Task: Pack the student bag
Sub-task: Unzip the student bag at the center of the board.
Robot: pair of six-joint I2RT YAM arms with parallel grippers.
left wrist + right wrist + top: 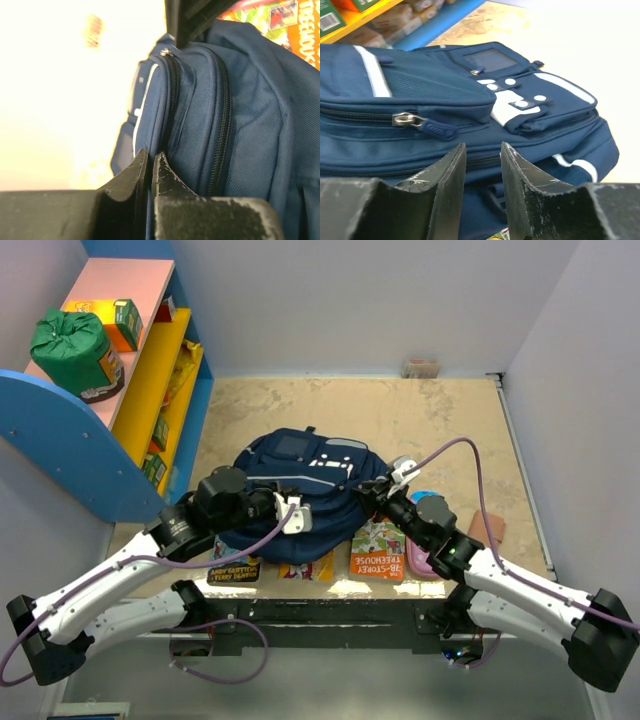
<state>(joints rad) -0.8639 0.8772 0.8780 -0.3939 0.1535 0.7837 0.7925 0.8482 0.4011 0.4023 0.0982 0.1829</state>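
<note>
From above, the bag [305, 465] lies flat mid-table [450, 420], front pocket up, between the two arms. The left gripper [292, 516] is at its near-left edge and the right gripper [376, 490] at its near-right edge. Books [378, 552] line the near edge, partly under the bag. A shelf [160, 380] with a green sack [68, 345] stands to the left, well apart. On the left wrist view, the fingers [131, 175] are pressed together against the bag's side by a closed zip; whether they pinch fabric I cannot tell. On the right wrist view, the fingers [447, 175] stand apart with nothing between them, just short of the bag's side, and a zip pull [437, 130] sits just above them. The bag looks soft and limp, so it should sag and slide rather than lift as one piece. The zip pull is probably the best hold. The books underneath may drag along.
</note>
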